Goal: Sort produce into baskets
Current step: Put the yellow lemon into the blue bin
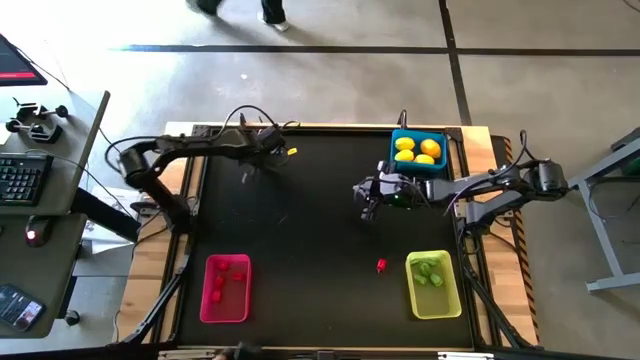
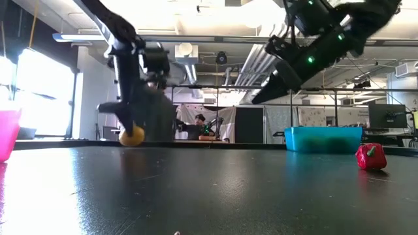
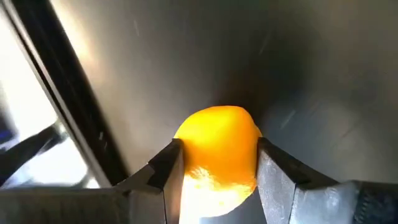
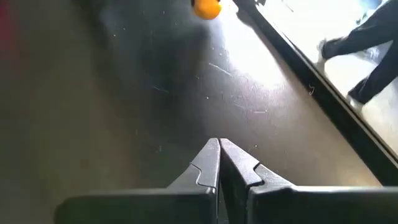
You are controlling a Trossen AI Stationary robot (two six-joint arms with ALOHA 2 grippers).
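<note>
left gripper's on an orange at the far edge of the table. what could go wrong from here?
1. The left gripper pinches the orange only at its sides; the round piece could slip out in transit.
2. The blue basket already holds several lemons, so a drop could bounce out.
3. The shut right gripper hangs beside that basket, near the carry path.

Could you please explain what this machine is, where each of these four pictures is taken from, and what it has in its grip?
It is a robot with two dark arms working at a black table. One picture looks straight down, one looks level across the tabletop, and two come from cameras on the wrists. The left gripper is shut on an orange near the table's far edge. The right gripper is shut and empty, beside the blue basket of yellow pieces. The pink basket holds red pieces, the yellow-green basket green ones. One red piece lies loose on the table.
</note>
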